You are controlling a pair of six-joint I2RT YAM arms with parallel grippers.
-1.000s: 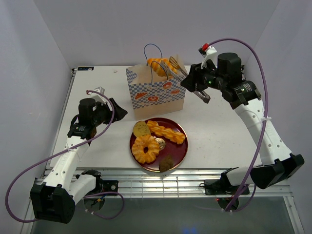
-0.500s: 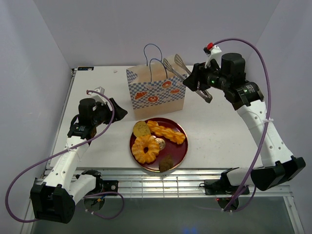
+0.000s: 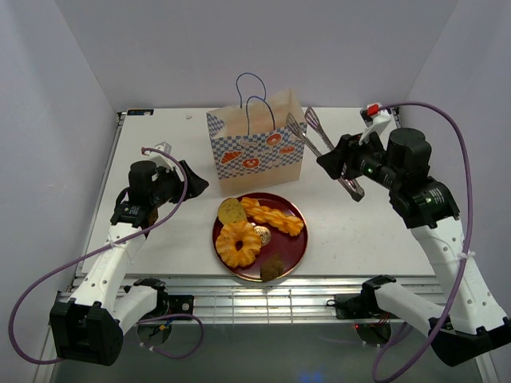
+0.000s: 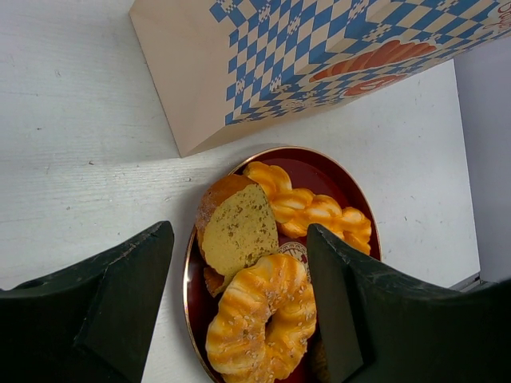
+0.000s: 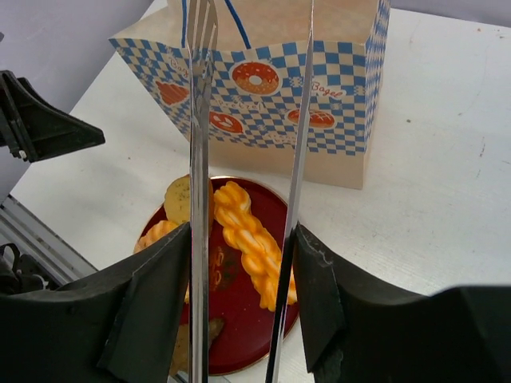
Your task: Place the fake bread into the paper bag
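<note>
Well, our right gripper (image 3: 339,159) squeezed the metal tongs (image 3: 318,137), whose tips stood apart with nothing in them, beside the paper bag (image 3: 255,148). Our left gripper (image 3: 194,183) was wide open and empty. The fake bread (image 3: 271,215) lay on the red plate (image 3: 295,239) in front of the bag.

The white table (image 3: 359,227) is carrying these items directly. The paper bag (image 3: 255,153) is standing upright at its far middle; the dark red plate (image 3: 292,244) is lying just in front, toward the near edge.
</note>
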